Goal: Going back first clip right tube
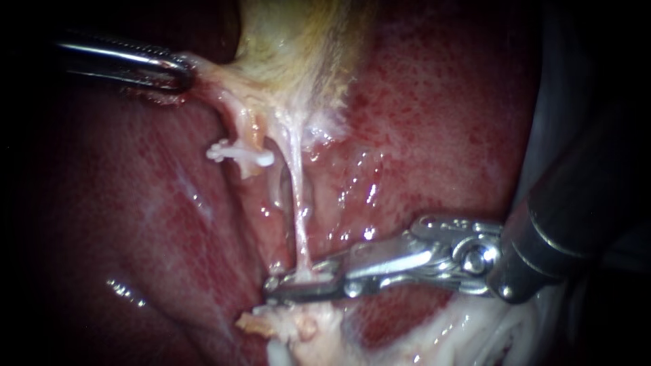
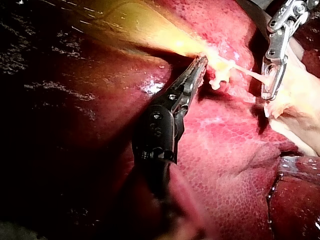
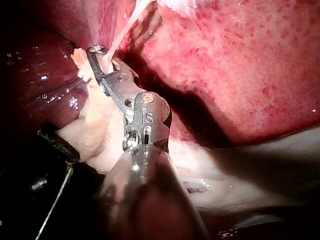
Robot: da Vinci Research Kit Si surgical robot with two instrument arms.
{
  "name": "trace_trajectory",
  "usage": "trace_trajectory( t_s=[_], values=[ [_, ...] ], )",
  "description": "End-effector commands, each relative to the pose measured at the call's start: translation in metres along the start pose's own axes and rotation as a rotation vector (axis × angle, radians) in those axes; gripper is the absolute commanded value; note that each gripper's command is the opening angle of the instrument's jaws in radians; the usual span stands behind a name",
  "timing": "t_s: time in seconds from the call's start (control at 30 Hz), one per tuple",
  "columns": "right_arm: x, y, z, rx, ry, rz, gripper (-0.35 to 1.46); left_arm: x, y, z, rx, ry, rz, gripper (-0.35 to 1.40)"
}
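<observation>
My left instrument (image 1: 178, 73) comes in at the upper left, its jaws shut on pale tissue at the neck of the yellowish gallbladder (image 1: 298, 47), which it holds taut. Two tubes run down from there. The left tube carries a white clip (image 1: 241, 154). The right tube (image 1: 298, 203) is a thin pale strand, stretched straight down. My right instrument (image 1: 302, 276) reaches in from the right, low over the liver, and its jaws lie slightly open around this strand's lower end. The right wrist view shows the strand entering the jaws (image 3: 100, 56). The left wrist view shows both instruments (image 2: 200, 65) (image 2: 272, 82).
Wet red liver (image 1: 441, 122) surrounds the tubes on both sides. Ragged pale tissue (image 1: 291, 325) lies just below my right instrument's jaws. White fatty tissue (image 1: 468, 332) runs along the lower right under the shaft.
</observation>
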Motion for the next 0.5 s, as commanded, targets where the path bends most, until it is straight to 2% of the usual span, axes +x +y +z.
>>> trace_trajectory(
  t_s=[0.03, 0.1, 0.13, 0.17, 0.27, 0.4, 0.5],
  values=[
    [0.0000, 0.0001, -0.0001, 0.003, 0.004, -0.007, -0.33, 0.0000, 0.0000, 0.0000, 0.000, 0.000, 0.000, -0.35],
    [0.0000, 0.0001, 0.0000, 0.013, 0.029, -0.023, 0.03, 0.0000, 0.0000, -0.0001, 0.000, 0.000, 0.000, -0.35],
    [0.0001, 0.0002, 0.0001, 0.010, 0.043, -0.045, 0.26, 0.0000, 0.0000, -0.0001, 0.000, 0.000, 0.000, -0.35],
    [0.0001, 0.0002, 0.0002, -0.003, 0.048, -0.062, 0.38, 0.0000, 0.0000, -0.0001, 0.000, 0.000, 0.000, -0.35],
    [0.0001, 0.0004, 0.0004, -0.018, 0.053, -0.107, 0.46, -0.0001, 0.0000, -0.0001, 0.000, 0.000, 0.000, -0.35],
    [-0.0001, 0.0008, 0.0002, -0.053, 0.063, -0.196, 0.49, -0.0001, 0.0000, -0.0001, 0.000, 0.000, 0.000, -0.35],
    [-0.0004, 0.0013, -0.0005, -0.079, 0.045, -0.255, 0.50, -0.0001, 0.0000, -0.0002, -0.001, 0.000, 0.000, -0.35]
  ],
)
